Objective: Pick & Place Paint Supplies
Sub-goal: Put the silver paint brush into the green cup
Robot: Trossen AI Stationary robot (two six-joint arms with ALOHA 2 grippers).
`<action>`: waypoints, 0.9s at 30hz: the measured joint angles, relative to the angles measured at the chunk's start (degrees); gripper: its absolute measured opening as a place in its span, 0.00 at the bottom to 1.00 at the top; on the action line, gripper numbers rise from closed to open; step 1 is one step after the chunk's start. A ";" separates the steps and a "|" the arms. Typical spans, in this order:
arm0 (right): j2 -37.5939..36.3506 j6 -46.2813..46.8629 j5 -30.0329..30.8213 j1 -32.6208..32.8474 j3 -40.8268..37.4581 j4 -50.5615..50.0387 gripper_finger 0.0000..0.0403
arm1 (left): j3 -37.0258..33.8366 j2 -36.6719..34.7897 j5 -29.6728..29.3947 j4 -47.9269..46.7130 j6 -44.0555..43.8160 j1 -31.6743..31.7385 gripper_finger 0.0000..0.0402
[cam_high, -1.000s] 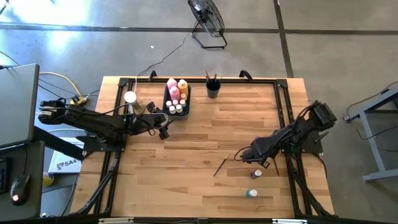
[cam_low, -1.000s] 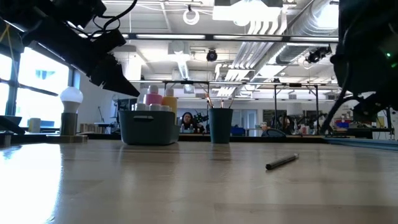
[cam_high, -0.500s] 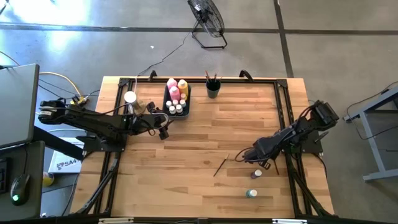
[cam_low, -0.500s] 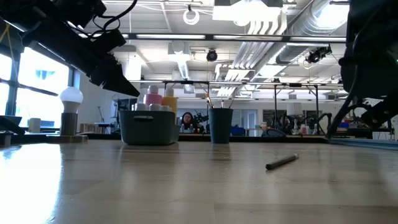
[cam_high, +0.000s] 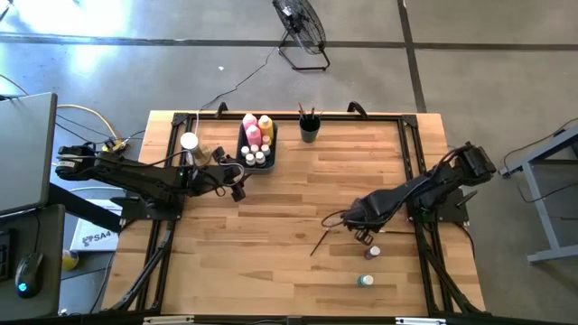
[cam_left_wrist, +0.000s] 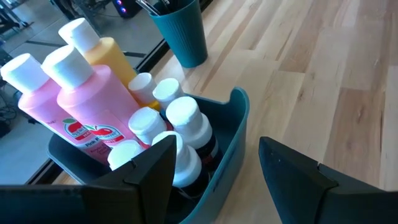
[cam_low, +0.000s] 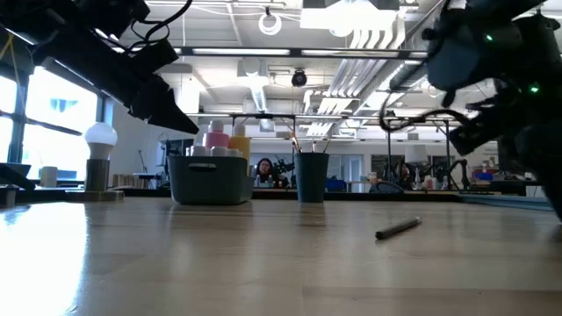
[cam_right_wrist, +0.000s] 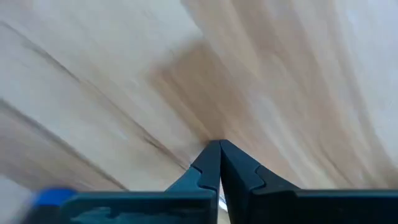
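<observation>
Paint supplies spread over the wooden table (cam_high: 271,208) from above: pink squeeze bottle (cam_high: 251,129) and yellow squeeze bottle (cam_high: 265,125) upright in the dark bin (cam_high: 243,144) at the far edge, small white-capped bottles (cam_high: 255,158) packed at its near end, brushes standing in the dark cup (cam_high: 310,128) just right of it. Loose paintbrush (cam_high: 320,242) flat near the middle, two small bottles (cam_high: 370,254) (cam_high: 364,281) right of it toward the near edge. Left gripper (cam_high: 237,186) just near of the bin, fingers parted, holding nothing. Right gripper (cam_high: 336,219) shut and empty, close above the wood right of the brush. From table height: bin (cam_low: 209,178), cup (cam_low: 310,176), brush (cam_low: 399,228) lying alone on the wood. From the left wrist: parted fingers (cam_left_wrist: 146,165) over the bin rim (cam_left_wrist: 239,106), white caps below. From the right wrist: fingers (cam_right_wrist: 209,163) pressed together over bare wood.
</observation>
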 joint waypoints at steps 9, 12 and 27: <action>0.00 -6.54 6.22 -2.45 6.09 -15.57 0.00 | 0.00 0.02 0.00 -0.24 0.00 0.00 0.56; 0.00 -6.83 1.90 -2.25 6.78 -21.27 0.00 | 0.00 0.02 0.01 -0.26 0.00 0.00 0.56; -0.02 -4.53 -4.57 9.45 2.67 -19.41 0.00 | 0.00 0.02 0.05 -1.55 -0.20 0.00 0.56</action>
